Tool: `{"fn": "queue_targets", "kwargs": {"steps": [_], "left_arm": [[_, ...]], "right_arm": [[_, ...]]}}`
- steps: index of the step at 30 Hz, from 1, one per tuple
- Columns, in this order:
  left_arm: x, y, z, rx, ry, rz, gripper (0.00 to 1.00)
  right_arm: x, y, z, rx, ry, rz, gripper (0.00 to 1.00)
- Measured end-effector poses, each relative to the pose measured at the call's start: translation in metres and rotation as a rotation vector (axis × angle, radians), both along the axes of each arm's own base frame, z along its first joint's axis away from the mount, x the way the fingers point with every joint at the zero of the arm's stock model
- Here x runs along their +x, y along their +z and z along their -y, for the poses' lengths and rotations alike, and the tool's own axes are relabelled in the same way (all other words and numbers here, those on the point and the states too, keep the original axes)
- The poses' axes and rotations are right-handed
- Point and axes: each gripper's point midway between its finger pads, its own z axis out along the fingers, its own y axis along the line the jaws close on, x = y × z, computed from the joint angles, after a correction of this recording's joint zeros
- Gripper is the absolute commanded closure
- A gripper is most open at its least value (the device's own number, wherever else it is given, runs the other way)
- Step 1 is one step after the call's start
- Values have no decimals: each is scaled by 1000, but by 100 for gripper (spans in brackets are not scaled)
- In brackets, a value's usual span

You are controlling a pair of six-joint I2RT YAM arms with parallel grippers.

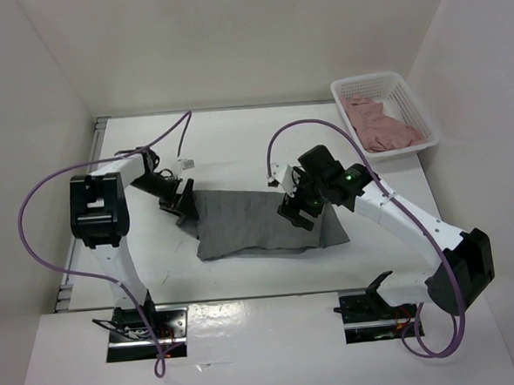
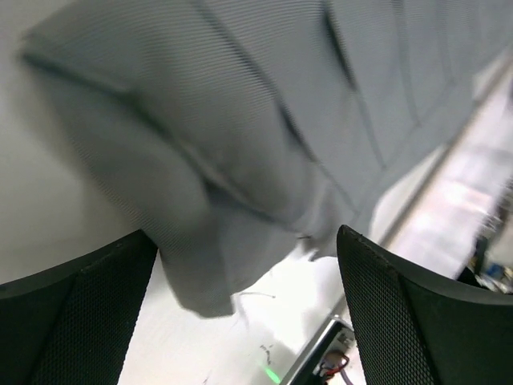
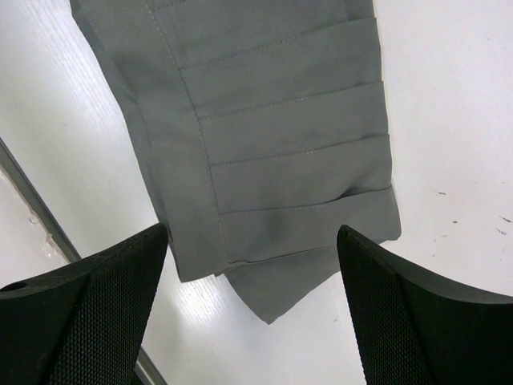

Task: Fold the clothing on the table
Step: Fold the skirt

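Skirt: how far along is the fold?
Done: the skirt lies spread on the table. Near the right hand a lower layer peeks out past the pleats, so one fold may already be in. In hand: nothing. The left hand and the right hand are both open, over opposite ends of the skirt. Left: grip the ends and fold; it is a wide strip, not a compact stack.

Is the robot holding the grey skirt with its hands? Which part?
Nothing is held. The left gripper and the right gripper both stand open over the skirt, one at each end.
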Motion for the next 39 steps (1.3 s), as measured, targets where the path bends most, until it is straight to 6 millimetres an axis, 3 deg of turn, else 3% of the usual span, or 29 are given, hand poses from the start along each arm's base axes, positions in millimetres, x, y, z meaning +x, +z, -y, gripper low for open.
{"fn": "queue_targets", "kwargs": {"steps": [8, 11, 19, 30, 34, 38, 39], "left_arm": [[-19, 4, 22, -183, -28, -104, 1], [-24, 3, 26, -209, -22, -139, 6], [-28, -7, 24, -193, -19, -163, 37], [-30, -16, 20, -141, 21, -200, 51], [-28, -19, 19, -118, 19, -194, 65], [-23, -24, 16, -86, 31, -184, 84], [-22, -25, 15, -80, 33, -178, 93]], "right_arm": [[2, 1, -2, 10, -6, 7, 10], [2, 1, -2, 11, -11, 4, 11], [16, 3, 11, 23, -85, 14, 14], [29, 14, 31, 43, -178, 48, 15], [31, 16, 33, 44, -187, 57, 15], [32, 17, 35, 44, -193, 62, 15], [32, 17, 36, 44, -196, 63, 15]]}}
